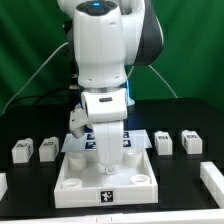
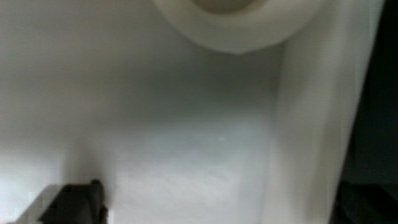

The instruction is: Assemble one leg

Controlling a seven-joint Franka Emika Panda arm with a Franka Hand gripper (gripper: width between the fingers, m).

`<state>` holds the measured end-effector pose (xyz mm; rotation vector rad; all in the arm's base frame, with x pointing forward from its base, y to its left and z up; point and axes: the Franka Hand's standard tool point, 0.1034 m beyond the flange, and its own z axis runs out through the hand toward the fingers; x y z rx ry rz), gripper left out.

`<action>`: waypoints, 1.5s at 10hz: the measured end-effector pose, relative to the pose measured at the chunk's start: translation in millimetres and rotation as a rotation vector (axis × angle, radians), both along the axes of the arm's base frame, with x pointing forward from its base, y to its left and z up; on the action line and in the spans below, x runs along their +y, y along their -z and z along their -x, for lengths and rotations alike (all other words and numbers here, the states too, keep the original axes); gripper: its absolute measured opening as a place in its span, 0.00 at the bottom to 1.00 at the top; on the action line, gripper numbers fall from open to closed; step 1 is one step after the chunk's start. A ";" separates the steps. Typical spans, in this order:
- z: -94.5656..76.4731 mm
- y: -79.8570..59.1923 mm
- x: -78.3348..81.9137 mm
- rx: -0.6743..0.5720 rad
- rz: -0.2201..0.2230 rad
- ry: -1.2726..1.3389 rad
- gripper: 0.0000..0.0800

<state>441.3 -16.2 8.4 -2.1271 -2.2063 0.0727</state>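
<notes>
The large white square tray-like part (image 1: pixel 106 182) lies at the table's front middle, with a marker on its front wall. My gripper (image 1: pixel 107 152) points straight down, low over its far half. Small white legs with markers stand on the table: two at the exterior view's left (image 1: pixel 20 151) (image 1: pixel 47 149) and two at the right (image 1: pixel 163 141) (image 1: pixel 191 142). The wrist view is filled by the tray part's white surface (image 2: pixel 196 130) with a round post (image 2: pixel 231 20). Two dark fingers show at the frame's bottom corners. The jaws stand wide apart with nothing held between them.
The table is black (image 1: pixel 180 195). White pieces show cut off at the exterior view's far right edge (image 1: pixel 213 178) and far left edge (image 1: pixel 3 185). A green wall stands behind the arm. A dark strip of table (image 2: pixel 377 150) runs along the tray part's edge in the wrist view.
</notes>
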 end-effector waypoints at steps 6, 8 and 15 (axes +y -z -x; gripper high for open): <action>-0.9 -0.3 -1.8 -0.005 0.001 0.005 0.08; -2.1 -0.6 -1.9 -0.011 0.001 0.006 0.08; -2.5 -0.8 -1.9 -0.013 0.001 0.006 0.08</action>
